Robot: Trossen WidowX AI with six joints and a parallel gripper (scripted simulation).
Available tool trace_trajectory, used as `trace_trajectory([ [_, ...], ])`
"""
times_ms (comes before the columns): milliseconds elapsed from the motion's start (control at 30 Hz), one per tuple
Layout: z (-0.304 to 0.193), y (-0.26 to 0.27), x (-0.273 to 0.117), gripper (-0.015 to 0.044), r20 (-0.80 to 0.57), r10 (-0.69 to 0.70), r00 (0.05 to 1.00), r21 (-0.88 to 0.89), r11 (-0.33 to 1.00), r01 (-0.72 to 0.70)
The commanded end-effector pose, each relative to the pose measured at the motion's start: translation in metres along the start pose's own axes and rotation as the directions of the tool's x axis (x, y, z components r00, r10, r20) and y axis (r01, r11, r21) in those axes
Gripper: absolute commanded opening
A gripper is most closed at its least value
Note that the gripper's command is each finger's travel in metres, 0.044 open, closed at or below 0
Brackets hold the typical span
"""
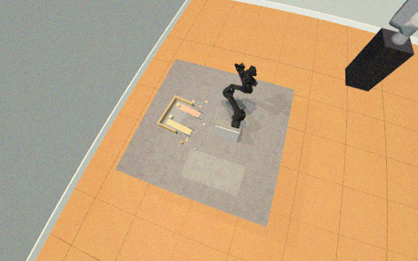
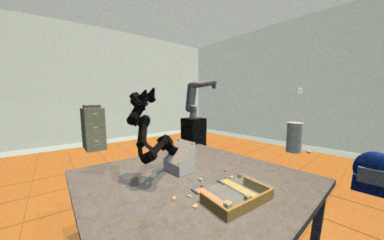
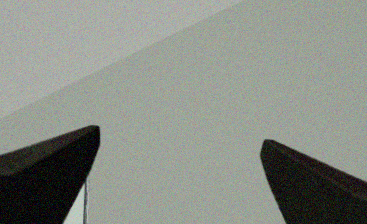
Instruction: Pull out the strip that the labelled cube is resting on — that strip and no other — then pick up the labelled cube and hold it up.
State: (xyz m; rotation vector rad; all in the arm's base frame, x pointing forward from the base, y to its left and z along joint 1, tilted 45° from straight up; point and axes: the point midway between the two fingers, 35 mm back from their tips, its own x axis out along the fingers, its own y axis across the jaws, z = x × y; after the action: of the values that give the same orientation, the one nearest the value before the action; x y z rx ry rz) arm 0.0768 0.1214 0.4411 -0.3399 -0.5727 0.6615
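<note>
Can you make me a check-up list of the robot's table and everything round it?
Surface: grey mottled table top.
Job's things: pink flat strip and yellow flat strip, in a three-sided wooden frame; a pale cube at each strip's end. Label: too small to tell.
Clutter: small pale and orange bits around the frame.
Gripper: open, nothing between its fingers, raised away from the frame.
Cables: nothing seen.
Surroundings: beige filing cabinet, grey arm on black pedestal.
</note>
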Motion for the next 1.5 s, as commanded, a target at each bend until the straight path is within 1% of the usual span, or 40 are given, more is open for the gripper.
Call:
trace_trajectory([
  [0,0.002,0.025,0.006,0.04,-0.017,-0.046,0.999,-0.079,0.996,0.045],
  [200,-0.013,0.06,0.028,0.04,-0.068,-0.114,0.991,-0.205,0.974,0.098],
  [367,-0.046,0.086,0.052,0.04,-0.151,-0.157,0.976,-0.294,0.95,0.107],
  [567,-0.112,0.105,0.079,0.04,-0.296,-0.219,0.93,-0.379,0.92,0.096],
  [767,-0.195,0.102,0.093,0.04,-0.464,-0.298,0.834,-0.43,0.899,0.082],
  [900,-0.254,0.089,0.09,0.04,-0.574,-0.36,0.735,-0.451,0.889,0.083],
  [1033,-0.313,0.07,0.074,0.04,-0.675,-0.42,0.606,-0.463,0.881,0.095],
  [1200,-0.386,0.045,0.034,0.04,-0.789,-0.474,0.39,-0.463,0.877,0.129],
  [1367,-0.444,0.021,-0.026,0.04,-0.856,-0.499,0.137,-0.471,0.861,0.192],
  [1400,-0.449,0.018,-0.034,0.04,-0.86,-0.499,0.109,-0.473,0.858,0.2],
  [1467,-0.451,0.018,-0.036,0.04,-0.861,-0.499,0.1,-0.473,0.857,0.203],
])
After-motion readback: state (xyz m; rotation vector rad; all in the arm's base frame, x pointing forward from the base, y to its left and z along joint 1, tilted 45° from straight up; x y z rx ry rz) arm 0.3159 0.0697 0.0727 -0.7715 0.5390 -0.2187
